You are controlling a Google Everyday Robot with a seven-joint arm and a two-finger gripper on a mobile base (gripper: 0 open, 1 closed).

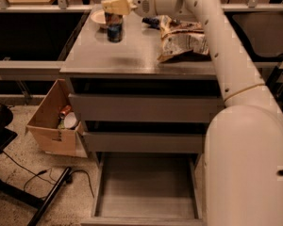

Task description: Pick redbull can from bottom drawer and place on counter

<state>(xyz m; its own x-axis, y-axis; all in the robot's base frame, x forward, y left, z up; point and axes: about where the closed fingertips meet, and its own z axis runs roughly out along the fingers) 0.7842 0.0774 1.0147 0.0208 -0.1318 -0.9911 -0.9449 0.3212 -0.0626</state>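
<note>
**While gripper clamps can, bottom drawer sits open**

While the gripper [114, 12] hangs over the counter's [132, 55] back-left part, its yellowish fingers are closed on the top of the can [114, 30]. Can is upright, dark blue with a silver band, and directly under the gripper. Can't tell whether its base touches the counter or sits just above it. A white bowl [98, 17] is just behind the can, partly hidden by it. A crumpled chip bag [184, 39] lies on the counter's right side, well apart from the can.

The arm [203, 27] reaches in from the right foreground, passes over the bag and fills the lower right of the view. The two upper drawers are pushed in. Bottom drawer [146, 187] is pulled out, with its flat grey floor showing. A cardboard box [47, 124] stands on the floor left of the cabinet, with a reddish can [64, 111] inside. A black cable [23, 169] trails across the floor at lower left.
</note>
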